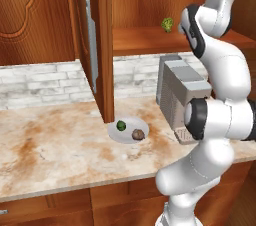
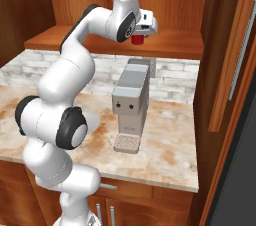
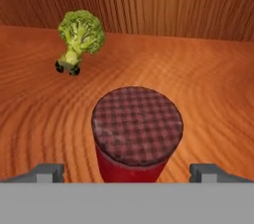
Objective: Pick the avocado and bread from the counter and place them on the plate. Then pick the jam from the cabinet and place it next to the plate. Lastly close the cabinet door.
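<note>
Avocado [image 1: 120, 125] and bread [image 1: 138, 134] both sit on the plate [image 1: 126, 136], side by side and not touching. The plate lies on the counter [image 1: 60, 145] just at the foot of the open cabinet door [image 1: 92, 45]. That part of the job looks finished.

Arm is now reaching up into the cabinet [image 1: 150, 0]. The hand [image 2: 138, 34] is at shelf level, directly over the jam [image 3: 135, 136]. In the hand view the checked dark-red lid fills the middle, with one finger [image 3: 48, 172] standing on each side of the jar. Hand spread wide, nothing gripped yet. The fingers straddle the jar so they can close on its sides; they look lined up for that (the jar seems centred between them, slightly toward the right one if anything).

A leafy green broccoli-like piece [image 3: 79, 37] stands further back on the shelf [image 3: 208, 89], well apart from the jar, so it should not get knocked.

Grey coffee machine [image 2: 131, 105] stands on the counter under the shelf, right of the plate. My guess: the jar will have to be lifted clear and carried past it to land beside the plate. Door stays open until then.
</note>
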